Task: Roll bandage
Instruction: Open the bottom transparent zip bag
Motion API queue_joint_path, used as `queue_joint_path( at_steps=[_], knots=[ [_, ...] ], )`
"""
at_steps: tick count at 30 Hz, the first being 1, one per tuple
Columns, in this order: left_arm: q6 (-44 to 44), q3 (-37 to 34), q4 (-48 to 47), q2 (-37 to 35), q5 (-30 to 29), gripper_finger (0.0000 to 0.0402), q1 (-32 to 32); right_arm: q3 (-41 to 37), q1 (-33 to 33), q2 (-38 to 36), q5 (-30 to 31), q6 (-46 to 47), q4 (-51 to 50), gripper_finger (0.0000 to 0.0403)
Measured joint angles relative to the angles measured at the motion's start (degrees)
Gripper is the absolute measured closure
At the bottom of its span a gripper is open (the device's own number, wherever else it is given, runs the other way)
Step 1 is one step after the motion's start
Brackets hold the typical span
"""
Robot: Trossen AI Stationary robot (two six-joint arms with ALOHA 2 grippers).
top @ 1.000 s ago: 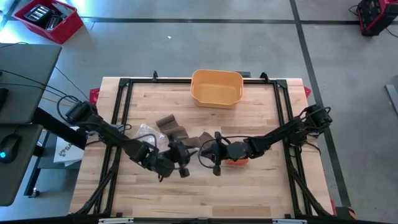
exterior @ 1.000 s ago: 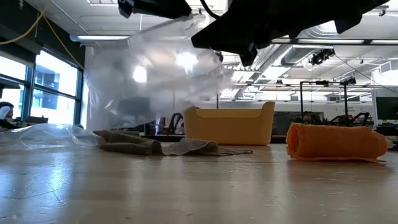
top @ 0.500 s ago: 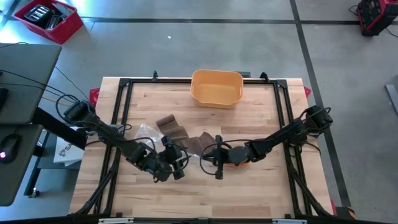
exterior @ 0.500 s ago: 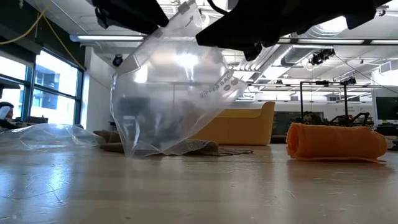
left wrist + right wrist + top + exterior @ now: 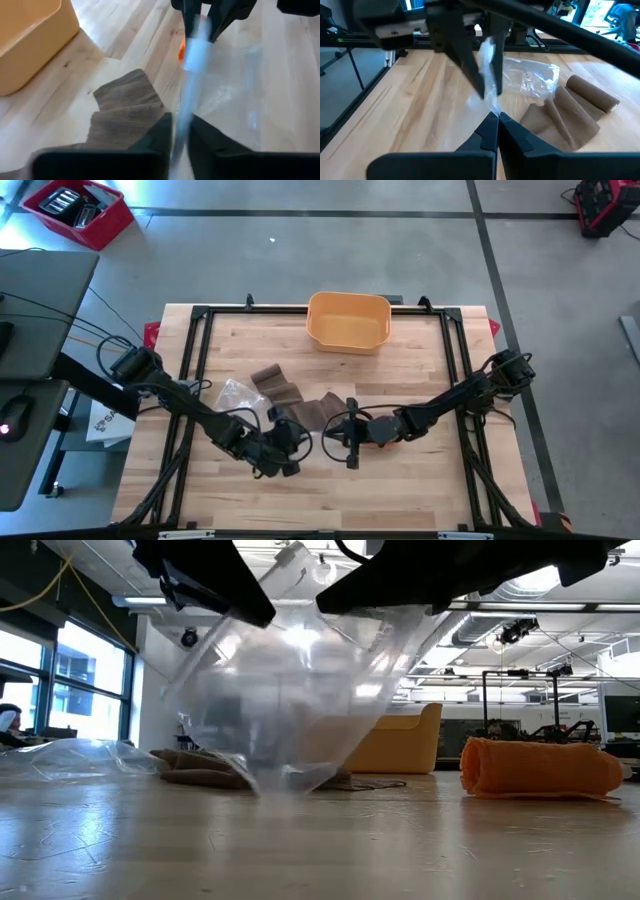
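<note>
- Holding a clear plastic bag (image 5: 290, 700) in the right gripper, I see it fill the centre of the low view, its bottom corner just touching the wooden table (image 5: 320, 840).
- Left gripper (image 5: 283, 442), lower centre of the high view, has its fingers closing on one edge of the bag.
- Right gripper (image 5: 340, 432), just to its right, has its fingers pressed together on the opposite edge.
- An orange rolled bandage (image 5: 540, 768) lies finished at the right of the low view.
- A brown bandage (image 5: 300, 402) lies behind the grippers in the middle of the high view, one end rolled and the rest spread in loose folds.
- A second clear bag (image 5: 238, 392) sits left of it.
- An orange bin (image 5: 348, 320) stands at the table's top edge.
- My judgement: one roll is done; bagging it and rolling the brown one remain.
</note>
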Motion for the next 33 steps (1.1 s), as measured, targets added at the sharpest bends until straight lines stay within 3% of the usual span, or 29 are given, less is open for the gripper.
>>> queue_joint_path(
  at_steps=[2, 8, 13, 18, 20, 33],
  knots=[
    [1.0, 0.1, -0.8, -0.8, 0.1, 0.0391, 0.0, 0.0, 0.0, 0.0, 0.0, -0.3, -0.5, 0.0403],
    [2.5, 5.9, -10.8, -0.7, 2.2, 0.0399, 1.3, 0.0, -1.0, -2.6, -0.4, -0.3, -6.7, 0.0390],
    [3.2, 11.0, -20.3, 0.8, 5.2, 0.0400, 2.8, 0.0, -2.6, -7.7, -4.9, -0.2, -13.0, 0.0323],
    [4.1, 11.8, -20.1, 1.9, 7.1, 0.0401, 3.5, 0.0, -3.6, -9.3, -13.7, 0.2, -11.6, 0.0248],
    [4.1, 11.8, -20.1, 2.2, 8.0, 0.0401, 3.5, 0.0, -3.6, -8.8, -14.3, -0.9, -9.8, 0.0231],
    [4.3, 11.8, -18.6, 2.5, 10.7, 0.0401, 2.6, 0.0, -4.7, -4.1, -14.0, -3.6, -3.3, 0.0222]
  ],
)
